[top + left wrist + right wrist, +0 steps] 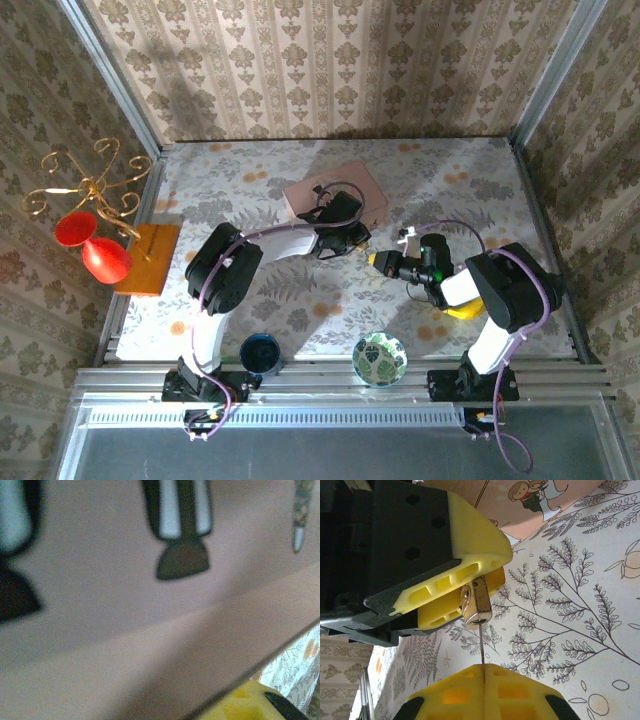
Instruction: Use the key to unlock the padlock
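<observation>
In the right wrist view, the small brass-and-silver padlock hangs just above the patterned tablecloth. My left gripper is shut on its upper part between yellow fingers. A thin key runs straight from the padlock's keyhole down into my right gripper, which is shut on it; the key's head is hidden between the pads. In the top view the left gripper and right gripper meet tip to tip just in front of the pink box. The left wrist view has the pink box blurred and very close.
A dark blue cup and a green patterned bowl stand near the front edge. At the far left is a wooden board with a gold stand and red goblets. A yellow object lies under the right arm.
</observation>
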Controlling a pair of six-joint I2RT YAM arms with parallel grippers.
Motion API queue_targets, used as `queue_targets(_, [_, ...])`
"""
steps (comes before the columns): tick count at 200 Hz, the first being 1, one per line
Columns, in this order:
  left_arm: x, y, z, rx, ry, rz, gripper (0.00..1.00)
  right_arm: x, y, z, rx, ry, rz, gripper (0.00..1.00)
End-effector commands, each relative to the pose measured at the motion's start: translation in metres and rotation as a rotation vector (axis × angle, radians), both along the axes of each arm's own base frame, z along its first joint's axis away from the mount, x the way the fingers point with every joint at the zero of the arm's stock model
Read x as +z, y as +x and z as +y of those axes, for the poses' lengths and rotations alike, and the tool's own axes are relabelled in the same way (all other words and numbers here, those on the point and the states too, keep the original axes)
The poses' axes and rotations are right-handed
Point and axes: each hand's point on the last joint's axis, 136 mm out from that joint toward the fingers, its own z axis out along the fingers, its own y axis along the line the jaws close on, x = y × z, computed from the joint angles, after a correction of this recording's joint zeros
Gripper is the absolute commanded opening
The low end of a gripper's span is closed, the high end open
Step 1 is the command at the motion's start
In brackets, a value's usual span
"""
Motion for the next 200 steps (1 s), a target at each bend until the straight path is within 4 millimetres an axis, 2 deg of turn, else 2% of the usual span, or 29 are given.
queue_targets(1, [0.0251, 0.0056, -0.0038, 0.012, -0.066, -0.03, 0.0, 0.0159, 0.0136, 0.0036, -0.016, 0.024, -0.07, 0.0])
queue_targets(200, [0.032, 0.0065, -0.0044, 0.011, -0.084, -0.037, 0.0, 0.0188, 0.0108, -0.0034, -0.046, 0.003, -0.09, 0.0])
